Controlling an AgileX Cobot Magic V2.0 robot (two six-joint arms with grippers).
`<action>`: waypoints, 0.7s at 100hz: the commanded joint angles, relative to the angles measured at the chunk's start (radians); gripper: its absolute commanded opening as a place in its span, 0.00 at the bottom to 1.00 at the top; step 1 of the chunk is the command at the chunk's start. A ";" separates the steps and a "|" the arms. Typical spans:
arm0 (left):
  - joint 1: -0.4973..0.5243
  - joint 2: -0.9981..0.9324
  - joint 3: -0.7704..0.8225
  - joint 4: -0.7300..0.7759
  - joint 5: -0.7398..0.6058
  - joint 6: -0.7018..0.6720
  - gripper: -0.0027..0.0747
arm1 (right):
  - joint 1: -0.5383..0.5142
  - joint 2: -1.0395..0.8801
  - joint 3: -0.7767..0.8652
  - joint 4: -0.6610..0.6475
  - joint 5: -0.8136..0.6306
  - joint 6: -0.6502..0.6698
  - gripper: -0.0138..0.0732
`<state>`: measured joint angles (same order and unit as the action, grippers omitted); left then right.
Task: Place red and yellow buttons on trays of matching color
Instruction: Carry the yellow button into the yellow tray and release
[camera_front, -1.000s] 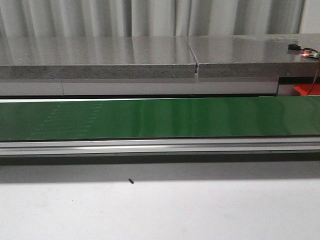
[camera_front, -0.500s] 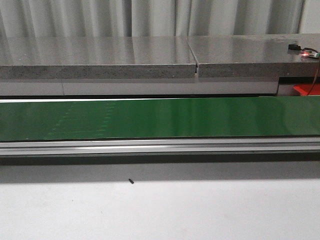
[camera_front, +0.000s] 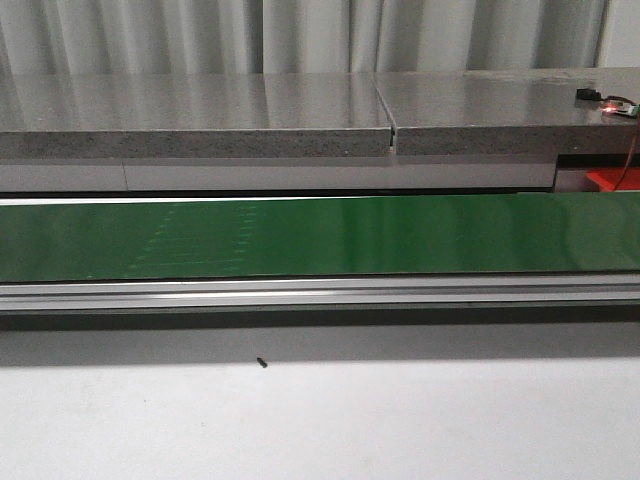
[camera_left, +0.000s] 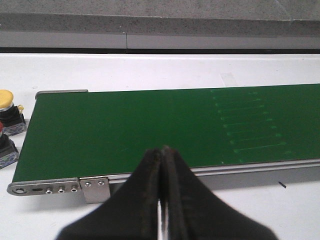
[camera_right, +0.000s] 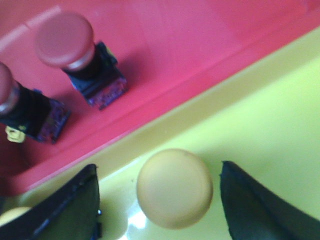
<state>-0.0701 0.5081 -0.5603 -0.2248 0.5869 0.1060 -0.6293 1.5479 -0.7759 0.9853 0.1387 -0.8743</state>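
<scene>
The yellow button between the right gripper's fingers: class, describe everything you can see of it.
The yellow button shows only its smooth, rounded, pale yellow cap, seen from above; its body is hidden beneath. It sits in the yellow tray, near the wall bordering the red tray. The right gripper is open, its dark fingers flanking the cap with gaps on both sides, touching nothing.

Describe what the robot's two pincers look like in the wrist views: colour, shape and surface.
The left pincer has two black fingers that widen toward the camera and taper to narrow tips, with matte, slightly worn surfaces. The right pincer shows two black fingers with curved edges, glossier in look. No cables or markings are visible on either.
</scene>
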 joint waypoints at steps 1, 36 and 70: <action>-0.008 0.002 -0.028 -0.015 -0.077 -0.001 0.01 | -0.006 -0.085 -0.022 0.021 -0.021 -0.012 0.75; -0.008 0.002 -0.028 -0.015 -0.077 -0.001 0.01 | 0.140 -0.283 -0.022 -0.016 -0.011 -0.028 0.48; -0.008 0.002 -0.028 -0.015 -0.077 -0.001 0.01 | 0.327 -0.419 -0.022 -0.120 0.069 -0.028 0.08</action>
<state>-0.0701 0.5081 -0.5603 -0.2248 0.5869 0.1060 -0.3295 1.1761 -0.7744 0.8779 0.2164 -0.8911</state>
